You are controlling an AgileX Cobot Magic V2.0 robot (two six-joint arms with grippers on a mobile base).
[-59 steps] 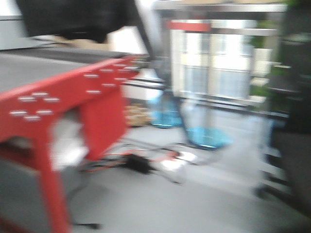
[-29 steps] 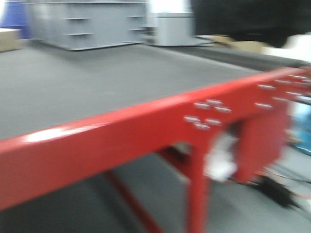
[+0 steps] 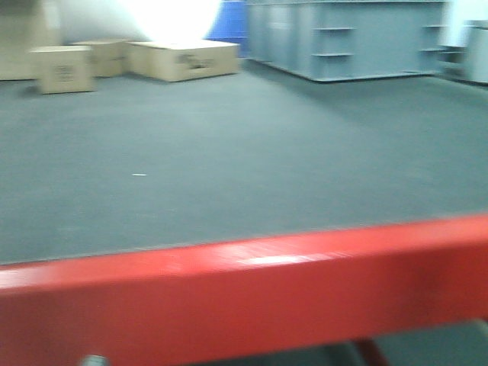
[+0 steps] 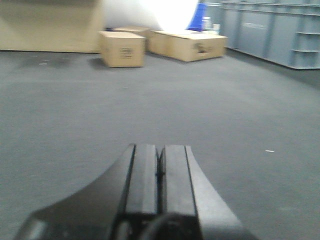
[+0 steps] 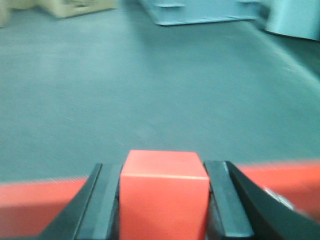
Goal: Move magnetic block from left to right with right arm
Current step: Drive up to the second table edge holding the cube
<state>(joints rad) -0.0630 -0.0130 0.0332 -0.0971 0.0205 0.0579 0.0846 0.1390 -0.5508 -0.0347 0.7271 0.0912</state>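
Right gripper (image 5: 163, 172): pinching the magnetic block (image 5: 164, 195), one black finger flat against each side face. The block's top face and near face show; its underside is hidden.

Left gripper (image 4: 160, 155): fingers pressed together, nothing between them, held low over the dark grey top of the table (image 4: 75, 115).

Magnetic block, location: in the right gripper's grasp, seen just above the table's red rail (image 5: 35, 205), with the grey top stretching away beyond it. The right wrist view is blurred, but the block hangs clear of the table.

Table: red rail (image 3: 244, 297) across the near edge in the front view, dark grey matte top behind it. No block lies on the top in that view.

Background: cardboard boxes (image 3: 183, 59) at the far left of the top, grey crates (image 3: 351, 38) at the far right.

Step in hand, as judged: carry. The grasp is made and the block is on the right arm, not yet set down.

Next move calls for: bringing the block over the right part of the table, lowering it level until its underside rests on the top, then spreading the fingers and lifting straight off so the block is not dragged. The left arm need not act.
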